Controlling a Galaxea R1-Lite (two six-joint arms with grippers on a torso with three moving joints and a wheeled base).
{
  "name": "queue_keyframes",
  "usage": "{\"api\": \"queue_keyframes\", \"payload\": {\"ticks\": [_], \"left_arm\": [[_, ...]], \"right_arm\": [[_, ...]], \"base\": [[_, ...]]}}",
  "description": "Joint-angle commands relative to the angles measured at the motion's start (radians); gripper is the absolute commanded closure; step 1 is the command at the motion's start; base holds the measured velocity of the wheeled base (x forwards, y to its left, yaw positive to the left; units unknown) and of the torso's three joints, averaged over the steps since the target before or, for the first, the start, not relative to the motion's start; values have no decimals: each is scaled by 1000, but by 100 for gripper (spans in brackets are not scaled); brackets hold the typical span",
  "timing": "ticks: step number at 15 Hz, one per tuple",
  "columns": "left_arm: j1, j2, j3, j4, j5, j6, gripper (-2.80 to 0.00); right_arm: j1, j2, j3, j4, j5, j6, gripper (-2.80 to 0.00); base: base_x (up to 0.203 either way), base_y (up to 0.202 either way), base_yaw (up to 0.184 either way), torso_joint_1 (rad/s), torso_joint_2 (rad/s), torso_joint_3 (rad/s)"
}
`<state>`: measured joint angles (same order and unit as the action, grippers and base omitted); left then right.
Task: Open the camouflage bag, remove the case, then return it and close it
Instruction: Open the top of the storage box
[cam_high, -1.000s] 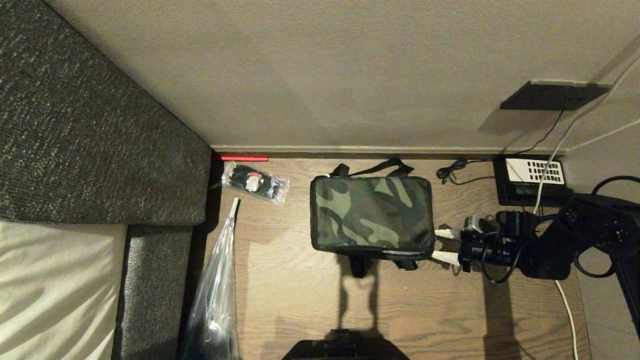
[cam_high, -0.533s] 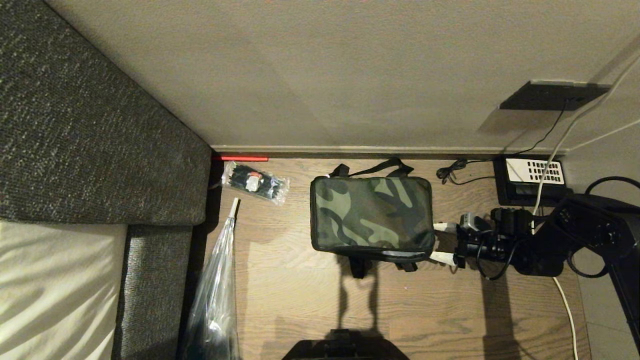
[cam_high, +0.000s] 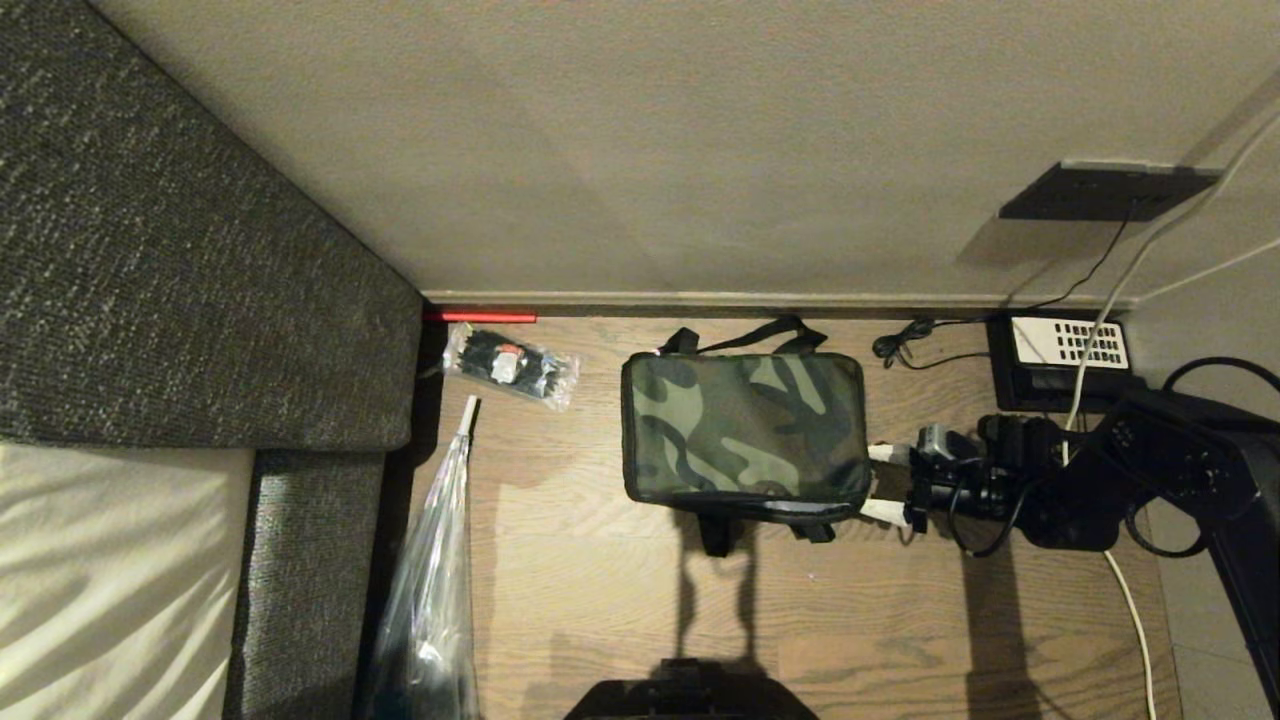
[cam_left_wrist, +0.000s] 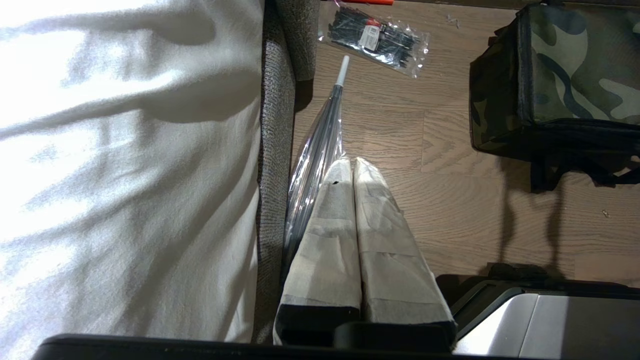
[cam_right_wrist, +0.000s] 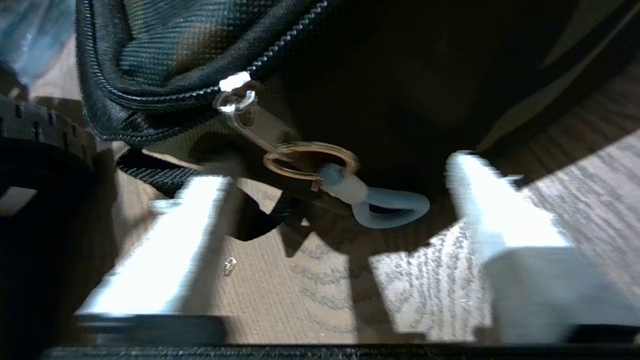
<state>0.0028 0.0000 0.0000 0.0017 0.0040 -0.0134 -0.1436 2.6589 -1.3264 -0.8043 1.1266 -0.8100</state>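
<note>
Since a second ago the right gripper (cam_high: 878, 482) has barely moved above the floor by the camouflage bag (cam_high: 743, 428), and its white fingertips (cam_high: 884, 453) are still at the bag's right end; the bag itself has not moved.

The camouflage bag sits zipped shut on the wooden floor (cam_high: 620, 610), close to the wall, with its black carry straps (cam_high: 755, 335) lying over its far side. The case is not visible. At the bag's near right corner, the right wrist view shows the zipper slider (cam_right_wrist: 235, 82) at the end of the black zip line, with a gold ring (cam_right_wrist: 311, 160) hanging from it and a pale loop pull (cam_right_wrist: 385, 207) hanging from the ring. The right gripper's two white fingers (cam_right_wrist: 165, 250) stand spread apart on either side of that pull, with the pull in the gap between them and neither finger touching it; nothing is held.

Beyond the right gripper, a black phone with a white keypad (cam_high: 1065, 365) sits against the wall, with cables trailing from it. Left of the bag lie a clear packet of black cable ties (cam_high: 512, 365) and a folded clear umbrella (cam_high: 430, 590) beside the grey fabric sofa (cam_high: 180, 280). The left gripper (cam_left_wrist: 353, 167) hangs parked over the floor near the umbrella, its fingers pressed together and empty.
</note>
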Motion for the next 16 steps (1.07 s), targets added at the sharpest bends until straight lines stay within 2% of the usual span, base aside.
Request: {"api": "queue_keyframes", "payload": {"ticks": [1, 11, 16], "left_arm": [[0, 0, 2, 0, 1, 0, 0], [0, 0, 0, 0, 1, 0, 0], [0, 0, 2, 0, 1, 0, 0]], "right_arm": [[-1, 4, 2, -6, 10, 0, 0], [-4, -10, 13, -6, 10, 0, 0], [-34, -49, 27, -3, 10, 21, 0]], "base": [[0, 0, 0, 0, 0, 0], [0, 0, 0, 0, 0, 0], [0, 0, 0, 0, 0, 0]]}}
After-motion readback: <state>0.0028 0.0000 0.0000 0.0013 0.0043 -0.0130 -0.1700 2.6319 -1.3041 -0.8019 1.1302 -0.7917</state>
